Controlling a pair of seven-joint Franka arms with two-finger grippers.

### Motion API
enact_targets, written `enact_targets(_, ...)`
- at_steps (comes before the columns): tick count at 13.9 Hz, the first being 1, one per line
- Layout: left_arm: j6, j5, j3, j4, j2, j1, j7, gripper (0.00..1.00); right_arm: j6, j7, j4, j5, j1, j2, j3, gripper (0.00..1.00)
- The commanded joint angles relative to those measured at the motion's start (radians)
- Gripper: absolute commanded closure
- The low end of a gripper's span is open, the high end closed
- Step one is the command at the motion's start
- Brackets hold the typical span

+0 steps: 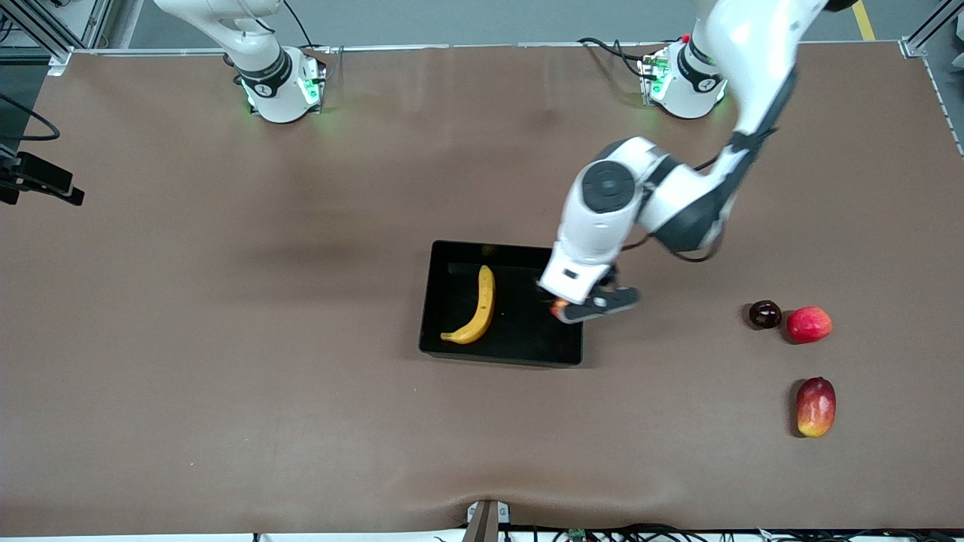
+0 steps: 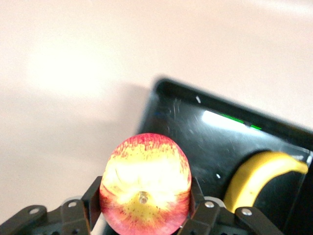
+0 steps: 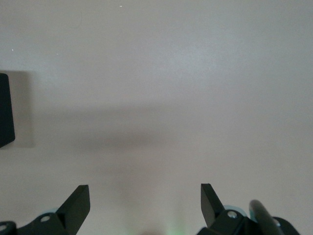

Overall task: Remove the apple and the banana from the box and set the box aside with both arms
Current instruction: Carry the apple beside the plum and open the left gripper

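Observation:
The black box [image 1: 527,335] lies mid-table with the yellow banana [image 1: 476,307] in it. My left gripper [image 1: 566,309] is shut on the small apple [image 1: 559,308], red streaked with yellow, and holds it over the box's wall toward the left arm's end. In the left wrist view the apple [image 2: 145,183] sits between the fingers [image 2: 92,198] of the left gripper [image 2: 145,208], above the box [image 2: 195,127] and the banana [image 2: 254,178]. My right gripper [image 3: 145,200] is open and empty, over bare table, with a box corner [image 3: 5,110] at the picture's edge. Its fingers are at the left edge of the front view.
Toward the left arm's end of the table lie a dark round fruit [image 1: 765,314], a plain red round fruit [image 1: 809,324] beside it, and a red-and-yellow mango [image 1: 816,406] nearer the front camera. My right gripper [image 1: 38,181] overhangs the right arm's end.

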Motion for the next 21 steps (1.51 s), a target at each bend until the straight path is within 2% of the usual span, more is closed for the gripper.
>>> enact_targets(1, -0.011, -0.032, -0.008, -0.014, -0.045, 0.073, 0.047, 1.00, -0.009, -0.007, 0.026, 0.011, -0.013, 0.010, 0.008, 0.00)
enact_targets(4, -0.080, -0.037, -0.007, -0.027, -0.060, 0.144, 0.119, 1.00, -0.012, -0.007, 0.029, 0.011, -0.012, 0.010, 0.008, 0.00)
enact_targets(7, -0.111, -0.034, -0.005, -0.100, -0.043, 0.248, 0.224, 1.00, -0.012, -0.007, 0.032, 0.011, -0.012, 0.010, 0.010, 0.00)
enact_targets(11, -0.044, -0.021, -0.004, -0.169, 0.013, 0.355, 0.225, 1.00, -0.012, -0.010, 0.030, 0.001, -0.007, 0.033, 0.010, 0.00)
enact_targets(14, 0.039, -0.004, 0.004, -0.195, 0.055, 0.377, 0.224, 1.00, -0.007, -0.010, 0.030, -0.003, -0.007, 0.038, 0.010, 0.00)
enact_targets(18, 0.140, 0.129, 0.006, -0.192, 0.135, 0.441, 0.224, 1.00, -0.007, -0.010, 0.032, -0.003, -0.015, 0.043, 0.010, 0.00)
enact_targets(21, 0.165, 0.196, 0.004, -0.188, 0.172, 0.475, 0.224, 1.00, -0.007, -0.010, 0.032, -0.003, -0.016, 0.047, 0.008, 0.00)
